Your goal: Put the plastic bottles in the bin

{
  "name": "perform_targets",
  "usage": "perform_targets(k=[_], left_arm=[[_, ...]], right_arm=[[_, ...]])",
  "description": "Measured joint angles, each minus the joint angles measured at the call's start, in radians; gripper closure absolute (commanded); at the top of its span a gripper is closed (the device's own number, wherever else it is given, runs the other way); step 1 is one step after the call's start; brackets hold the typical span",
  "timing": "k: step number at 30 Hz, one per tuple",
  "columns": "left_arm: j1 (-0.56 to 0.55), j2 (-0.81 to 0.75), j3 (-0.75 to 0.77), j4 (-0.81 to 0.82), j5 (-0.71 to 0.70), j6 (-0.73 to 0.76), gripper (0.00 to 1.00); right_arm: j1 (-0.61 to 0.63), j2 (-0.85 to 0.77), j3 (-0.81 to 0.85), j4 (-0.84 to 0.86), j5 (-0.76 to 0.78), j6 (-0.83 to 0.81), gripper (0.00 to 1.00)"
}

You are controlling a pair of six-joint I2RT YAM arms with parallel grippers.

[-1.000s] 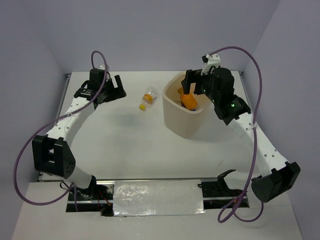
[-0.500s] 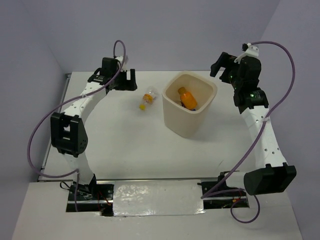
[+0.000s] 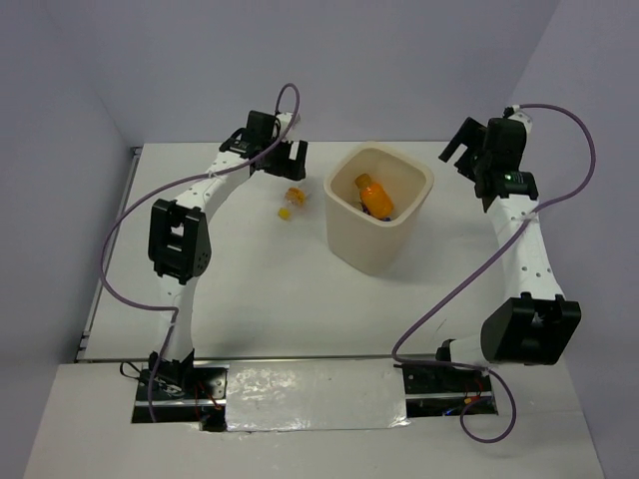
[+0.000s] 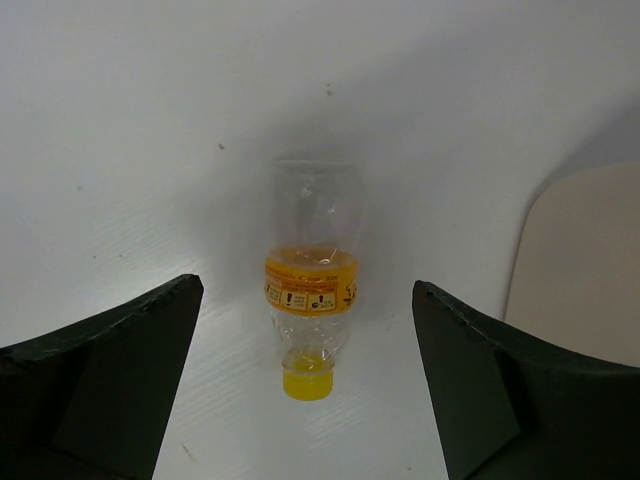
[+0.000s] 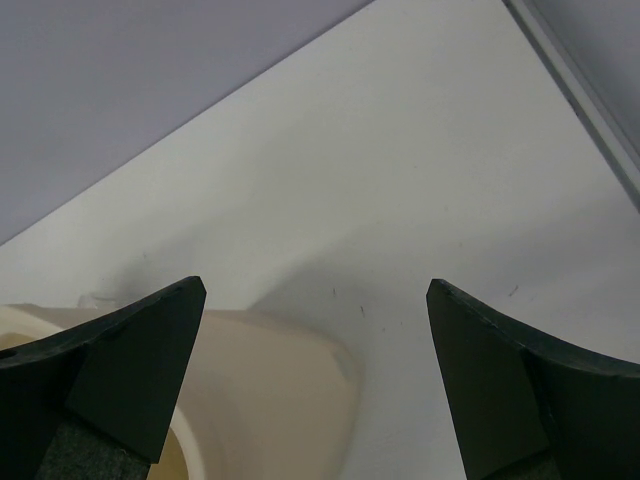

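Bin (image 3: pixel 368 245) of cream plastic stands on the white table (image 3: pixel 250 299), and everything else is placed from it. Inside it, against the far right part of its floor, lies the orange-filled bottle (image 3: pixel 371 196) on its side. No second bottle can be made out for certain in the bin.

To the left of the bin, near its rim but not touching it, the clear bottle with the yellow-orange cap (image 3: pixel 292 200) lies on its side on the table. Its cap points away from the bin, toward the near left. The left wrist view shows an orange band of label around its middle, with the bin's wall at the right edge.

The left gripper (image 3: pixel 287 160) hangs just beyond this bottle, left of the bin's far corner. Its jaws are spread wide with the bottle still below them, and neither finger touches it; it holds nothing.

The right gripper (image 3: pixel 465 150) is off the bin's far right corner, clear of the rim. It is fully spread and empty, with only table and the bin's edge visible between its fingers.
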Motion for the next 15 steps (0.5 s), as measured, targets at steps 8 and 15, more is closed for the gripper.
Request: perform_targets(k=[8, 15], left_arm=[[-0.014, 0.116, 0.005, 0.024, 0.038, -0.007, 0.01], [-0.039, 0.254, 0.061, 0.018, -0.038, -0.048, 0.06]], right_arm=[[0.0, 0.017, -0.013, -0.006, -0.005, 0.003, 0.0], [-0.002, 0.056, 0.0, -0.024, -0.035, -0.014, 0.0]])
